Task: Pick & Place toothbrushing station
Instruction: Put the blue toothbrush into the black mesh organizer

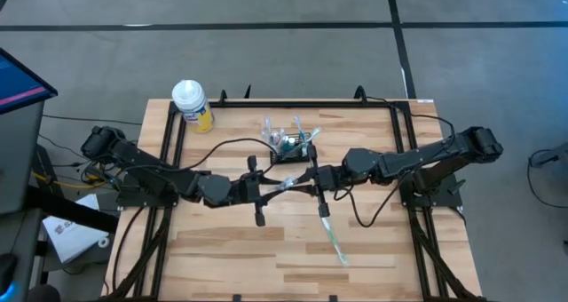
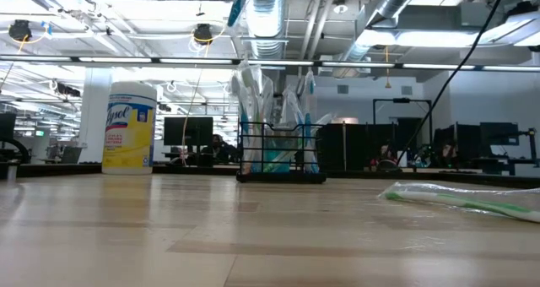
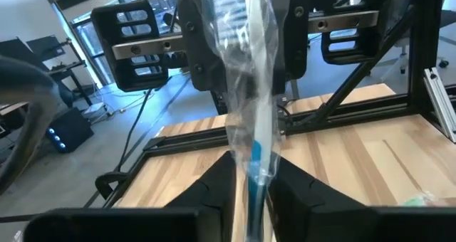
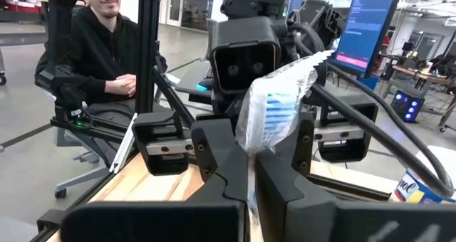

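Here the toothbrushing station (image 1: 293, 146) sits just beyond both grippers.

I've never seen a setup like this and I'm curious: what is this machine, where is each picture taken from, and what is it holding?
It is a robot with two dark arms at a wooden table. One picture looks straight down, one looks level across the tabletop, and two come from cameras on the wrists. At the table's middle the left gripper and right gripper meet around a plastic-wrapped toothbrush; the right one is shut on it, the left one's fingers stand either side of it. A black wire holder with more wrapped brushes stands behind, a yellow wipes canister sits at a far corner, and another wrapped toothbrush lies flat.
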